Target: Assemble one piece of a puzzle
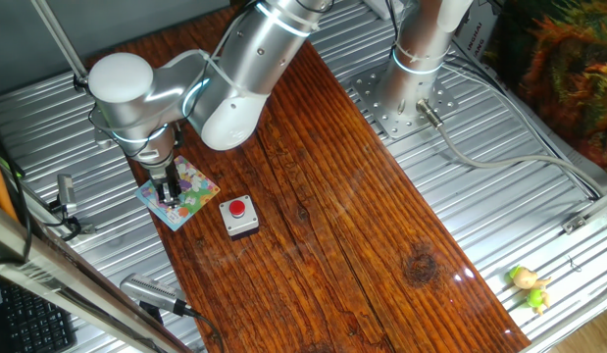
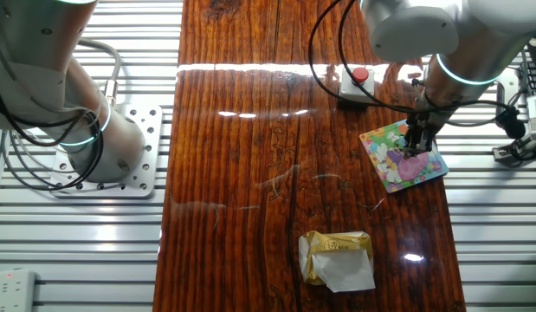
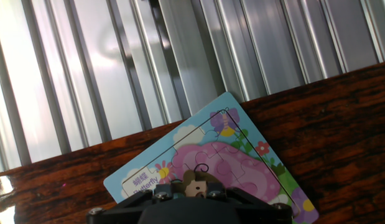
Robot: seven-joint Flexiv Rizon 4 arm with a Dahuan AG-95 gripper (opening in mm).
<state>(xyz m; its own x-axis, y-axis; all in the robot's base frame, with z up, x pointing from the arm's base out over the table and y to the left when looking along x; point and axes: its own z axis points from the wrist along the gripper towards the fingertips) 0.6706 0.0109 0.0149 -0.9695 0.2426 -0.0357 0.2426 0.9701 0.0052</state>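
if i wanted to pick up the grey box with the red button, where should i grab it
Grip the button box by its two opposite grey side walls, coming straight down from above. It sits flat and upright on the table, its sides are free, and the round button on top gives no hold.

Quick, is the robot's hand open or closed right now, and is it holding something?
Gripper: down on the flat square pastel cartoon puzzle board; its jaws are mostly closed; cannot tell whether they hold anything.

Glossy silver-white arm (image 1: 246, 61) with glowing cyan joint rings, black cables, dark hand (image 1: 171, 188).
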